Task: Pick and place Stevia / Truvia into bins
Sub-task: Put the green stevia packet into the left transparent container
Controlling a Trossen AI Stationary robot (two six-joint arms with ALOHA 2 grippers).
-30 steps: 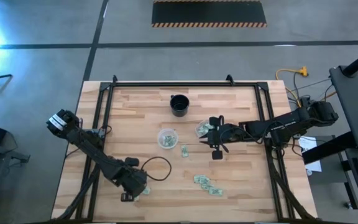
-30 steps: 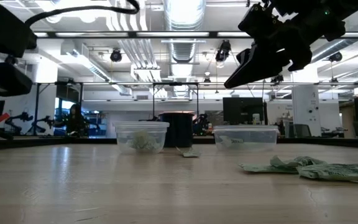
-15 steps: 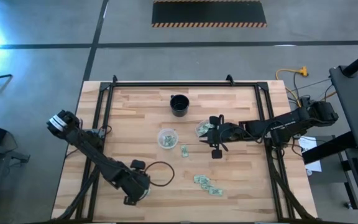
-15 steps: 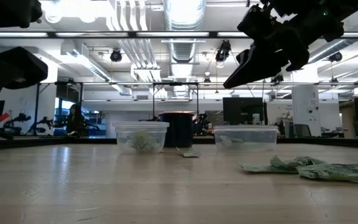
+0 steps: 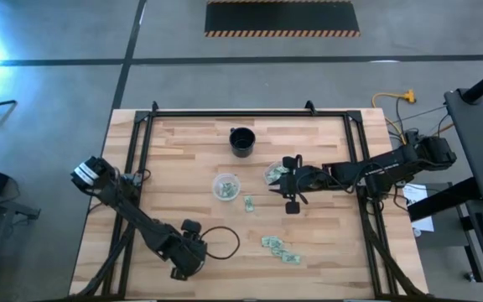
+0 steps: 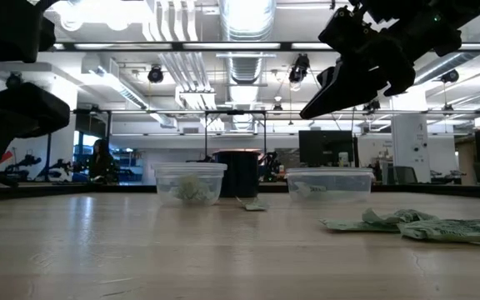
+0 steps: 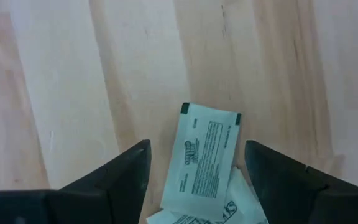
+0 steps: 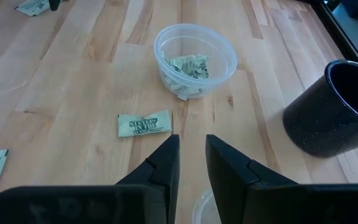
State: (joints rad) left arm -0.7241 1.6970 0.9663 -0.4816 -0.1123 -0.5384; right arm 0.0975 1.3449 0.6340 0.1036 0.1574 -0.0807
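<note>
The landmark here is the black cup (image 5: 241, 141), which stands near the far edge of the wooden table (image 5: 183, 159). Between the black cup and the near edge there are two clear bins: one bin (image 5: 225, 186) just in front of the cup with crumpled packets inside, and a second bin (image 5: 277, 174) to the right of the cup's front, partly under the right gripper (image 5: 293, 198).

The right gripper hangs above the table beside that second bin, with its fingers close together and nothing visible between them. The left gripper (image 5: 189, 262) is far from the black cup, at the near-left part of the table close to the near edge. Its fingers stand wide apart over a packet (image 7: 205, 158) that lies flat on the wood. The long axis of this packet runs forward between the fingers, slightly tilted, and more packets (image 7: 229, 208) lie under its near end.

A loose packet (image 5: 248, 202) lies in front of the first bin, and a small heap of packets (image 5: 280, 248) lies nearer to the front edge. The wood left of the black cup is free.

The left wrist view shows the packets under the left gripper. The low view shows the heap (image 6: 415, 225) as a flat crumpled pile.
</note>
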